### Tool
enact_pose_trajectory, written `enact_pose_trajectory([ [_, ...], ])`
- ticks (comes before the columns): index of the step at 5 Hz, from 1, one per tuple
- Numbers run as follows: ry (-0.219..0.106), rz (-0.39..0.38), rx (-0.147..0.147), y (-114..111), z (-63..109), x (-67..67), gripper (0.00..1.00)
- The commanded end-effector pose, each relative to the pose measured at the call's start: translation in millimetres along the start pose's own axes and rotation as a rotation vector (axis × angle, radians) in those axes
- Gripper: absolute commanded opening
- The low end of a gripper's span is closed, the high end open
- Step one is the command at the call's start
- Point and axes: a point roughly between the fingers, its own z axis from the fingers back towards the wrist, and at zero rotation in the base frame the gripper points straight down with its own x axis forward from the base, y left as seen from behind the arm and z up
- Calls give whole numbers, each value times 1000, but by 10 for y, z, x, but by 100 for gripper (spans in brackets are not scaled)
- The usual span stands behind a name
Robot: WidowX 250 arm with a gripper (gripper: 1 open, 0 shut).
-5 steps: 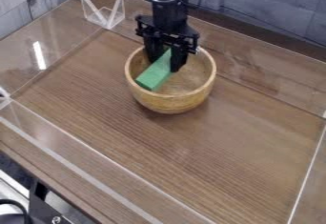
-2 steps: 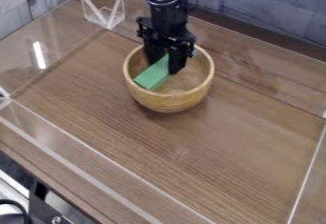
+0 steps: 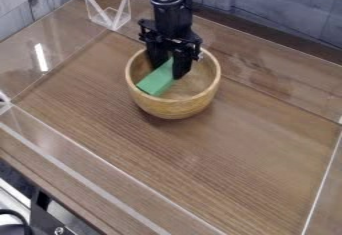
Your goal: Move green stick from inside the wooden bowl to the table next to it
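So the green stick (image 3: pixel 159 78) hasn't made it out of the wooden bowl (image 3: pixel 174 101) yet. It's a bright green flat-sided little block, tilted with its upper end up between the fingers, lower end down toward the pale inside. The gripper (image 3: pixel 173 63) points straight down into the bowl and looks clamped on the stick's top end. Looks to me like the grab is done, while the lift-out and setting it on the dark wood-grain tabletop (image 3: pixel 201 169) beside the bowl are all left.
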Motion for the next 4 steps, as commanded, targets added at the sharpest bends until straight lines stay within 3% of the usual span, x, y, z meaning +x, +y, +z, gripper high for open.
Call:
enact_pose_trajectory([
  [1,-93,35,26,94,396,88,0],
  [4,-84,-56,15,-218,517,9,0],
])
